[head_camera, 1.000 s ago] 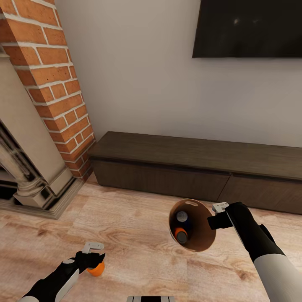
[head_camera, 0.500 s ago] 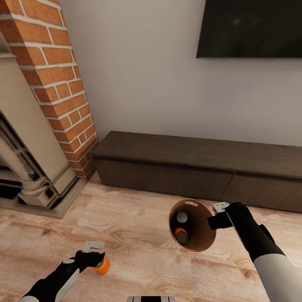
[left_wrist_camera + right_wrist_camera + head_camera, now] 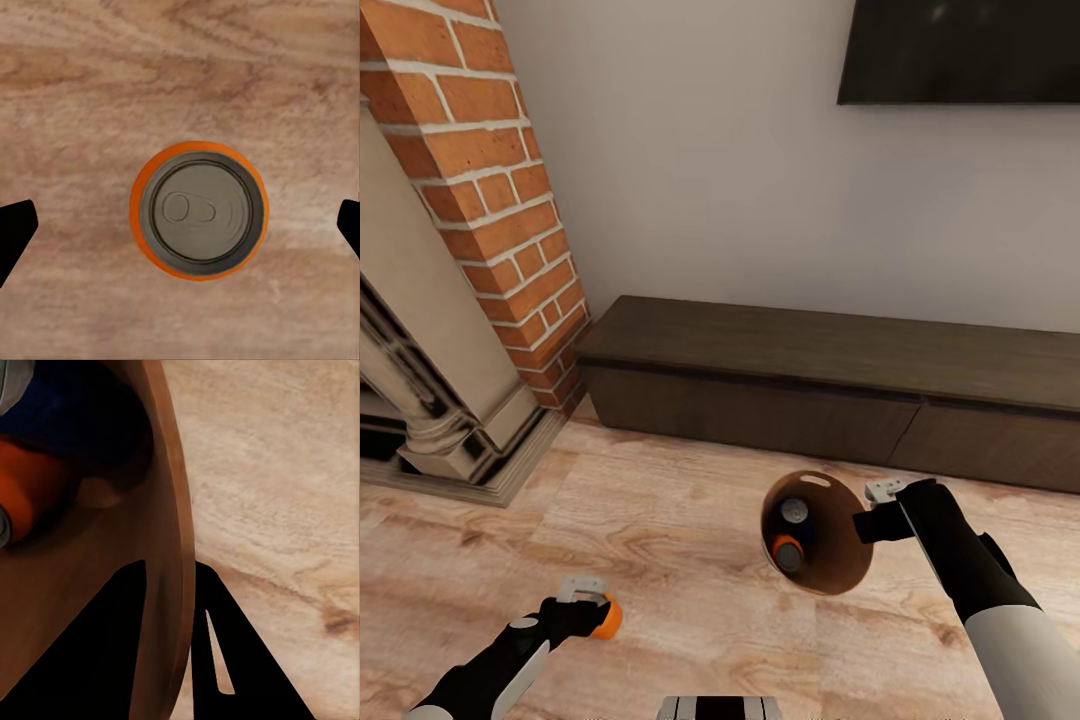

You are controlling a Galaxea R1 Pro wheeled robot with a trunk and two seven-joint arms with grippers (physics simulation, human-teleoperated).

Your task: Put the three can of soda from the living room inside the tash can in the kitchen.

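A bright orange can of soda (image 3: 609, 618) stands upright on the wood floor, its silver-grey top (image 3: 201, 211) facing the left wrist camera. My left gripper (image 3: 586, 603) hangs over it, open, with the black fingertips (image 3: 15, 234) far apart and clear of the can on both sides. My right gripper (image 3: 876, 510) is shut on the rim of the trash can (image 3: 838, 560), holding it tilted above the floor. Inside its copper-brown wall (image 3: 90, 585) lie two cans, a dark one (image 3: 793, 513) and an orange one (image 3: 788, 552).
A long dark low cabinet (image 3: 810, 385) runs along the white wall ahead, under a wall TV (image 3: 960, 50). The red-brick fireplace (image 3: 490, 200) with its pale stone surround (image 3: 450, 440) stands at the left. Light wood floor (image 3: 680, 540) lies between me and them.
The whole head view has shifted, so the camera moved. The orange can now shows a little further out to the right of my left gripper. The right gripper still holds the bin.
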